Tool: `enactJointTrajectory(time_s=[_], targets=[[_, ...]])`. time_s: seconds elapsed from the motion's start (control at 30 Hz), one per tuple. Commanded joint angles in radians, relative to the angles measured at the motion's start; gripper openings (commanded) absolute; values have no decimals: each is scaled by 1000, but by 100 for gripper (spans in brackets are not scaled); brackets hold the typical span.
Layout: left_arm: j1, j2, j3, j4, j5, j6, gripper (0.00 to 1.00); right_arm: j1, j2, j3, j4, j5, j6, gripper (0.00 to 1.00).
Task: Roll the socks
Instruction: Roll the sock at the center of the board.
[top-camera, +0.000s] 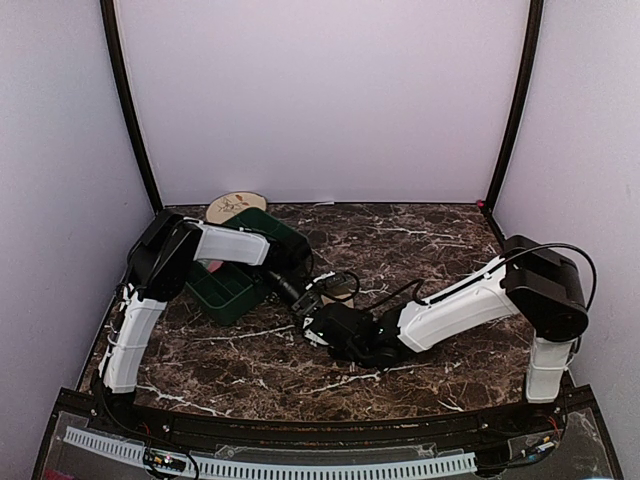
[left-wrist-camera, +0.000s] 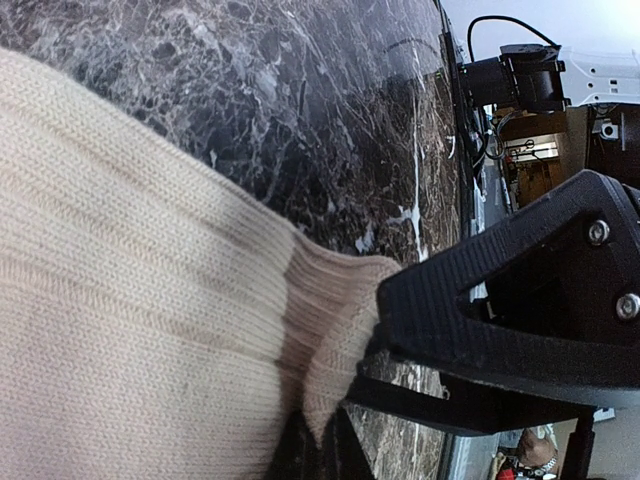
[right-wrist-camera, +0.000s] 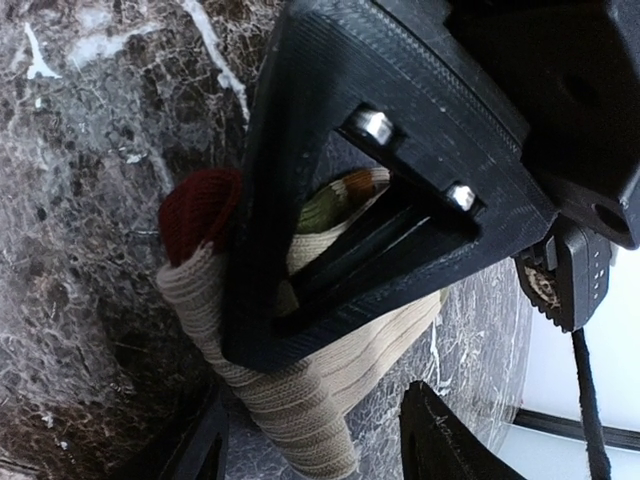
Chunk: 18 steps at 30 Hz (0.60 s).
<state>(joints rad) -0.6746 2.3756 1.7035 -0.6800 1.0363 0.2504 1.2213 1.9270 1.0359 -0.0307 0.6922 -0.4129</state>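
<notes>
Leftward, the left claw (left-wrist-camera: 325, 445) is clamped together on the ribbed edge of the tan sock (left-wrist-camera: 150, 300), which lies at the middle of the marble desk (top-camera: 430, 240). The sock's folded end, its dark red cuff (right-wrist-camera: 200, 205) showing, sits between the parted jaws of the right claw (right-wrist-camera: 320, 450).

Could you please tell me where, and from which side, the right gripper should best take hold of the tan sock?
Probably the loose ribbed fold of the tan sock, approached from the side opposite the left gripper, which is shut on the bundle. That fold sticks out, between the open fingers of the right gripper.
</notes>
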Motion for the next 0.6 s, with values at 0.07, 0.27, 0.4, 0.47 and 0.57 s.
enactJointTrajectory(time_s=[0.07, 0.27, 0.4, 0.47, 0.57], targets=[[22, 17, 21, -26, 21, 16, 0, -29, 36, -17, -38, -54, 11, 40], [24, 25, 27, -27, 27, 18, 0, -77, 66, 17, -70, -112, 34, 28], [27, 30, 31, -28, 31, 18, 0, -100, 85, 51, -83, -136, 36, 24], [28, 34, 32, -28, 35, 18, 0, -108, 93, 70, -94, -154, 39, 21], [28, 40, 42, -34, 40, 19, 0, -122, 101, 91, -122, -208, 55, 16]])
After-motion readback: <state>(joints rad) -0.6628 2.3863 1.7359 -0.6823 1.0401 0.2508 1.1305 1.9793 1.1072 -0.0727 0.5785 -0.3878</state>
